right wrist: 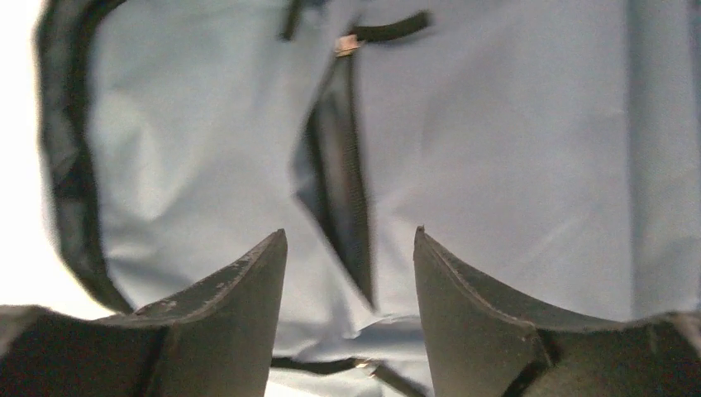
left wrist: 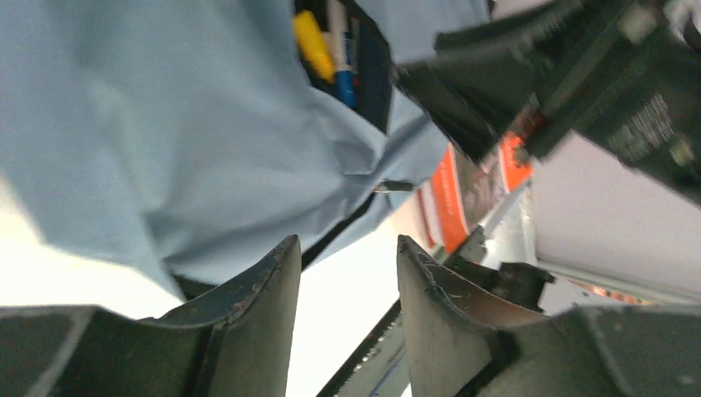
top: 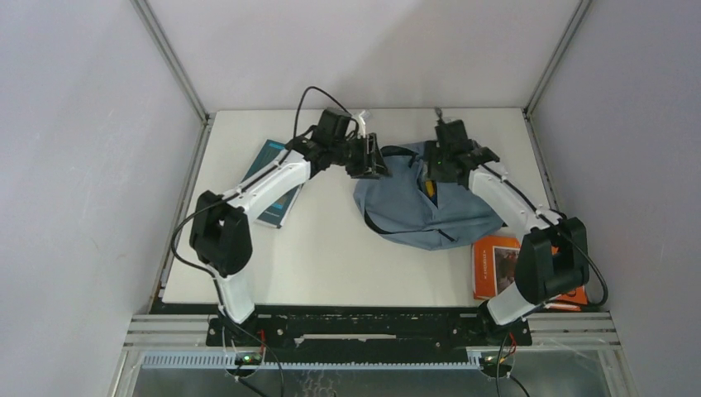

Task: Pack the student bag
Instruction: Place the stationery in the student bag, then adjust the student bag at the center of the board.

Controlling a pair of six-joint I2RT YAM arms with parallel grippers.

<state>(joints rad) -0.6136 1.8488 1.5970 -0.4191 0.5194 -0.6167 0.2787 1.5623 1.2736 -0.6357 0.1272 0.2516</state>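
Note:
The student bag (top: pixel 413 207), grey-blue with black zipper lines, lies flat on the table right of centre. A yellow marker (top: pixel 430 188) sticks out of its open pocket. In the left wrist view the bag (left wrist: pixel 165 124) fills the left side, with the yellow marker (left wrist: pixel 312 45) and a blue-and-white pen (left wrist: pixel 340 58) in the pocket. My left gripper (top: pixel 376 161) (left wrist: pixel 345 248) is open and empty at the bag's top left edge. My right gripper (top: pixel 434 169) (right wrist: pixel 350 240) is open and empty just above the bag (right wrist: pixel 512 165), over an open zipper slit (right wrist: pixel 339 174).
An orange book (top: pixel 496 260) lies at the table's front right, partly under my right arm; it also shows in the left wrist view (left wrist: pixel 450 198). A dark teal book (top: pixel 273 157) lies at the left under my left arm. Walls close in the table on three sides.

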